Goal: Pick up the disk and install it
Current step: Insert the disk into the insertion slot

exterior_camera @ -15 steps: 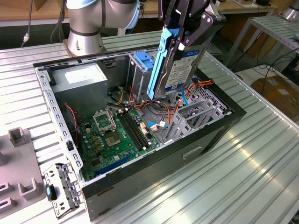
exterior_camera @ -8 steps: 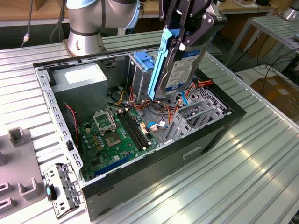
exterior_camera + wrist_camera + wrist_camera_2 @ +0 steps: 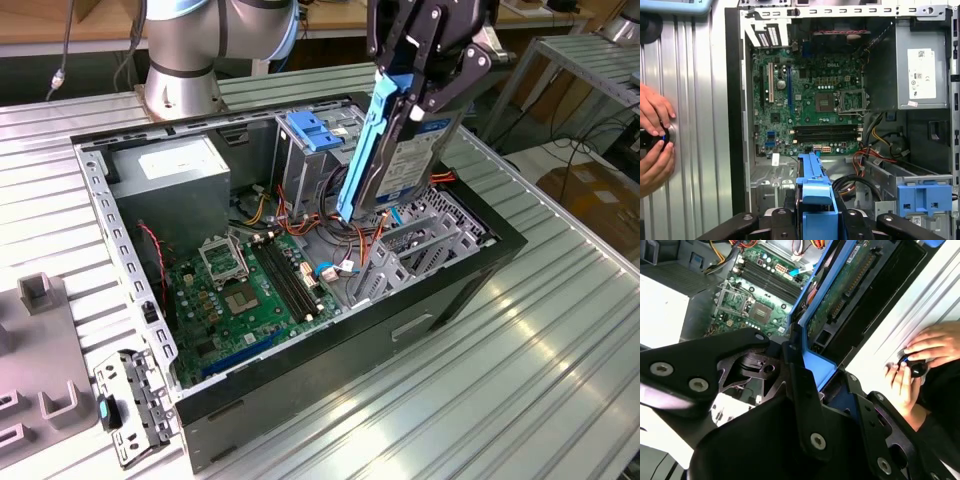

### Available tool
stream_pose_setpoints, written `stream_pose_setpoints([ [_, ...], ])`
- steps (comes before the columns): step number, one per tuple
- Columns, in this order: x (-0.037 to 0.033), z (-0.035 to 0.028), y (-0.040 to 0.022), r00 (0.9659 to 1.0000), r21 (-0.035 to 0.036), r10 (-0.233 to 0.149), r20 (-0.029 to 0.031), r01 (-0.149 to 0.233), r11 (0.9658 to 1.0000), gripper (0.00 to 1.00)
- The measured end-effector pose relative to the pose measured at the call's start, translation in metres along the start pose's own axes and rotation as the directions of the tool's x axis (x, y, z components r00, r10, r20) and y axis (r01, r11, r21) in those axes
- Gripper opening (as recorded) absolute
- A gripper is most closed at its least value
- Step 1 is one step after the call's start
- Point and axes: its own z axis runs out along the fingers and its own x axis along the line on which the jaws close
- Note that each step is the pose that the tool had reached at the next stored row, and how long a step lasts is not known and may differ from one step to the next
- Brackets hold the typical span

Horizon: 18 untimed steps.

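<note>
Robotics lab, exterior view: aluminium-profile table (image 3: 560, 360), opened desktop computer case (image 3: 440, 300) at centre, robot arm base (image 3: 180, 85) 11 o'clock, wooden workbench (image 3: 40, 20) 10 o'clock.

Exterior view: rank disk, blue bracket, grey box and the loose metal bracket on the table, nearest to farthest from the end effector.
1. Disk: held in the end effector, above the case.
2. Blue bracket: inside the case, beside the disk.
3. Grey box: case corner at the exterior view's left.
4. Loose metal bracket: on the table, outside the case.
</note>
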Motion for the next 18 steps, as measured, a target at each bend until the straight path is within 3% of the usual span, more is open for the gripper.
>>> stream_pose_setpoints([
  [5,0.0118,0.0050,-0.0069,1.0000,0.0000,0.000,-0.0002,0.000,1.0000,0.37],
  [13,0.0148,0.0072,-0.0323,1.0000,0.0001,0.000,-0.0009,0.000,1.0000,0.37],
  [16,0.0151,0.0077,-0.0394,1.0000,0.0001,0.000,-0.0010,0.000,1.0000,0.37],
  [18,0.0151,0.0079,-0.0408,1.0000,0.0000,0.000,-0.0009,0.000,1.0000,0.37],
])
